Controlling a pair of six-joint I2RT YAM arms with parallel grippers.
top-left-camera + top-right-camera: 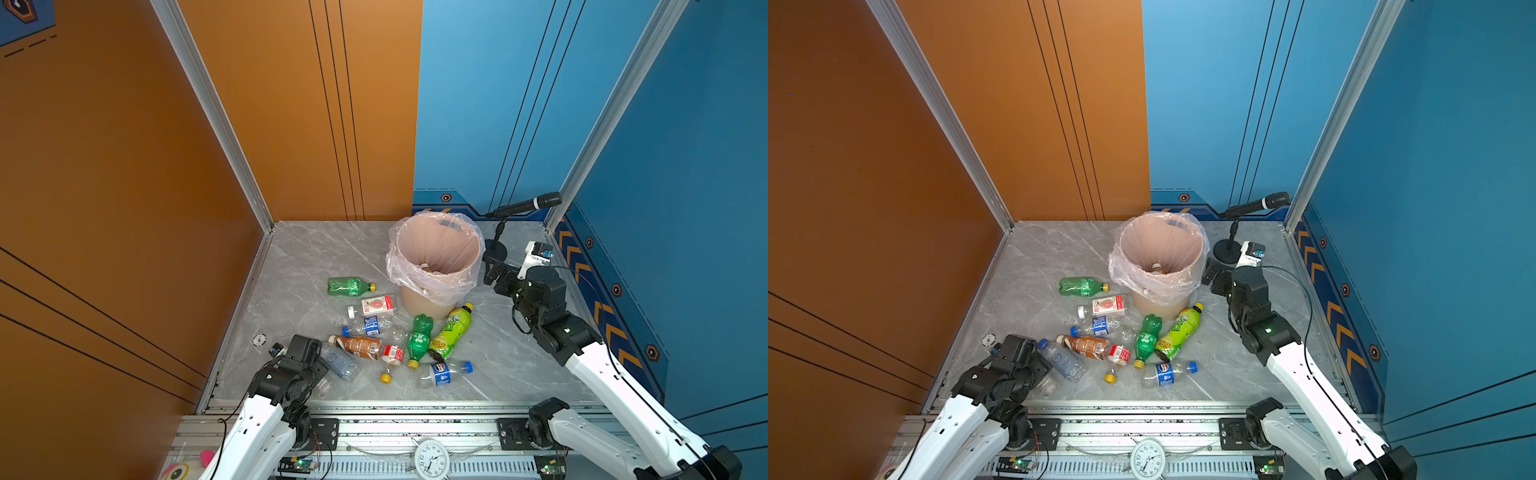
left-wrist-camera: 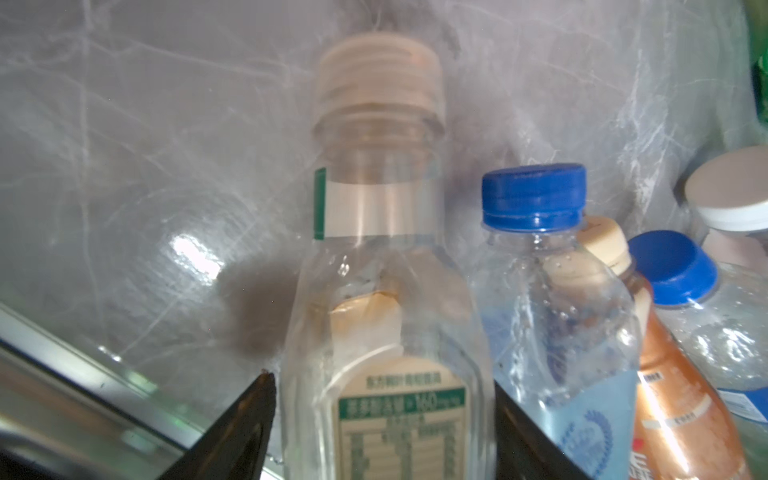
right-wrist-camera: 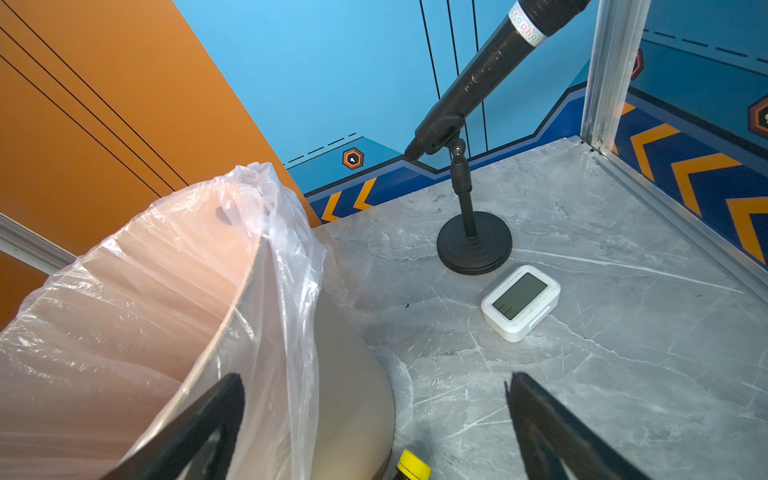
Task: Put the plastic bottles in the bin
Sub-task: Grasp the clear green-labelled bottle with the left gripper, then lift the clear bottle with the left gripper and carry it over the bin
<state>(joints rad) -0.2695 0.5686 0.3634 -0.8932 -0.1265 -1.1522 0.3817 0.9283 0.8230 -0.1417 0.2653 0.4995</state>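
At the near left edge of the tabletop [image 1: 299, 257], the left tool [image 2: 382, 380] is closing on a clear bottle [image 2: 386, 291] with a cream cap, its jaws on either side of the labelled body. A blue-capped bottle [image 2: 561, 324] lies just beside it, so we would lift straight up before turning, lest the neighbour be dragged along. We judge the thin wall may buckle, so the hold should be firm but not crushing. Beyond, the other bottles [image 1: 419, 336] lie scattered. Farther still stands the bin [image 1: 417, 305], a capped bottle [image 1: 1158, 268] at its bottom. The right tool [image 3: 376, 378] hangs spread and empty beside the rim. We should carry high over the pile, clear the loose bag [image 1: 395, 266], and release above the opening.
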